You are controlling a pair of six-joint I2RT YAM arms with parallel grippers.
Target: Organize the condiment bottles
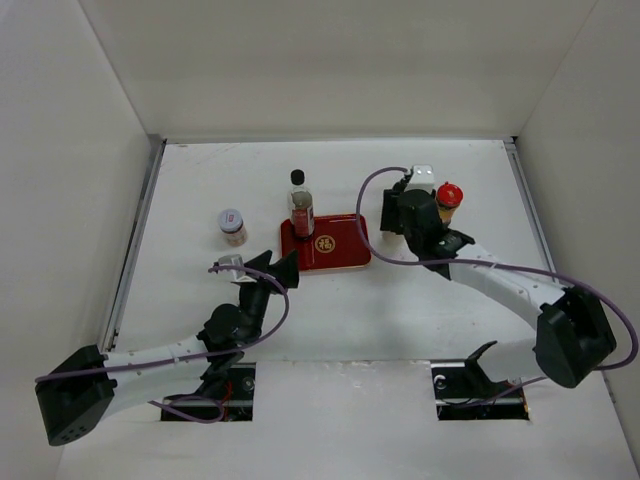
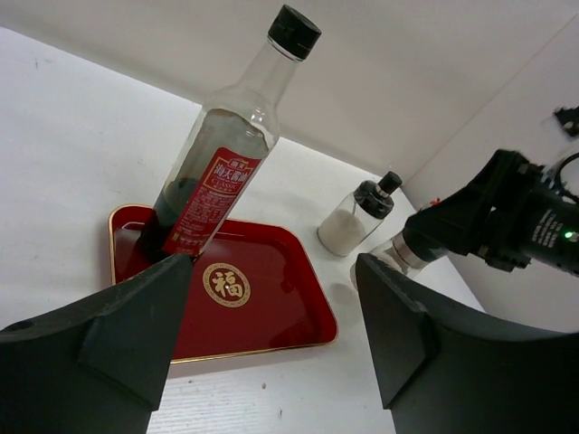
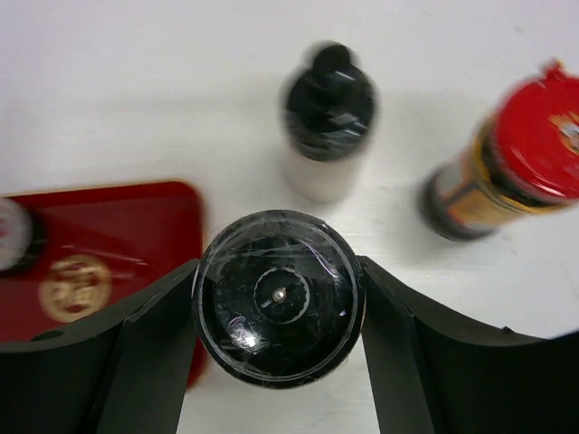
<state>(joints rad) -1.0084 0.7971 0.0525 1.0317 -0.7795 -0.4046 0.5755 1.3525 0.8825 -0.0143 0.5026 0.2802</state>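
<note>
Right gripper (image 3: pixel 279 268), pointing at a slant, clasps black-lidded jar (image 3: pixel 279 312).

right end effector (image 3: pixel 279 265) pinches black-lidded jar (image 3: pixel 280 312) beside red tray (image 3: pixel 118 217).

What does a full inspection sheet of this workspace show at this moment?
Surface: white table, no spills seen.
Job's things: tall black-capped bottle upright on the red tray; grey-lidded jar, red-capped bottle, white-filled shaker and black-lidded jar off the tray.
Clutter: nothing seen.
Grippers: left gripper open, empty; right gripper closed around the black-lidded jar.
Cables: purple cables loop along both arms.
Surroundings: white walls.
</note>
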